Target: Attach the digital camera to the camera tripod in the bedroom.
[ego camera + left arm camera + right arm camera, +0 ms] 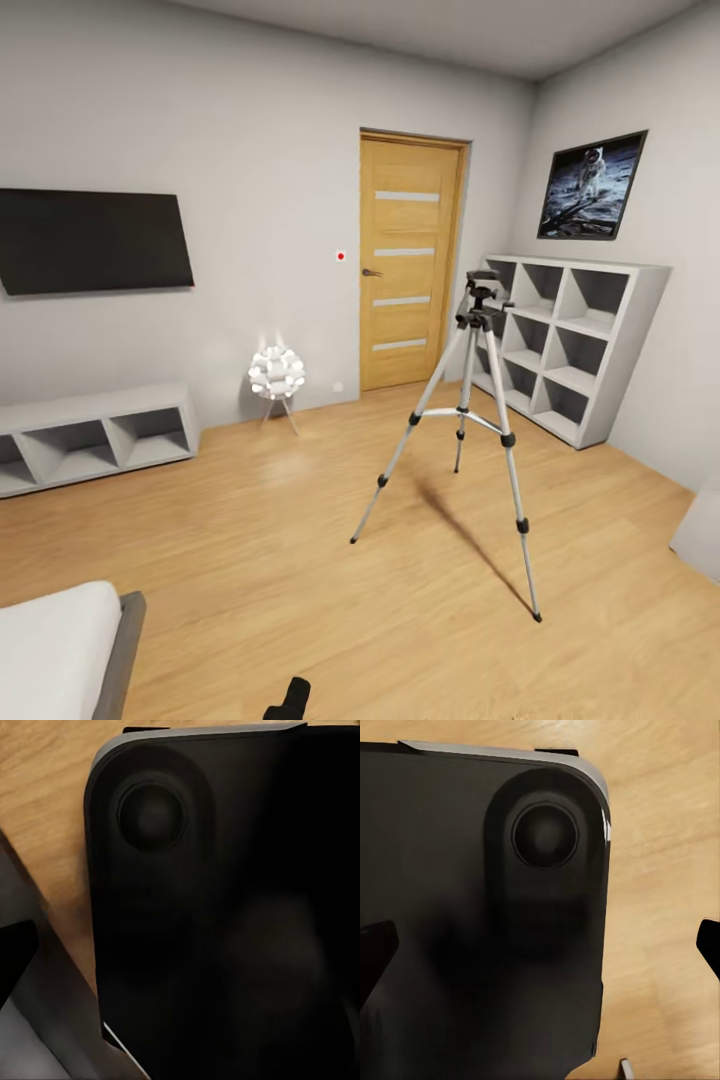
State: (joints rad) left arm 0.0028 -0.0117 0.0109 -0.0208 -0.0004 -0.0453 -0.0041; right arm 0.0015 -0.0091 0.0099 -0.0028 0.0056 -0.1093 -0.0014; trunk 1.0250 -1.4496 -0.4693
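Observation:
The camera tripod (470,420) stands on the bedroom's wooden floor right of centre, silver legs spread, its black head (482,298) bare. A small black shape (290,700) pokes up at the head view's bottom edge; I cannot tell whether it is the digital camera or part of me. My right gripper (540,945) is open, fingertips (375,952) wide apart over my black base panel (472,907). My left gripper (180,952) hangs over the same kind of dark panel (225,907), with one fingertip (15,956) far out at the side, so it is open and holds nothing.
A grey-framed bed (125,650) fills the near left corner. A low grey shelf (90,440) and a globe-cluster lamp (276,372) line the far wall beside the wooden door (408,260). Tall cube shelves (570,350) stand right, behind the tripod. Open floor lies between me and the tripod.

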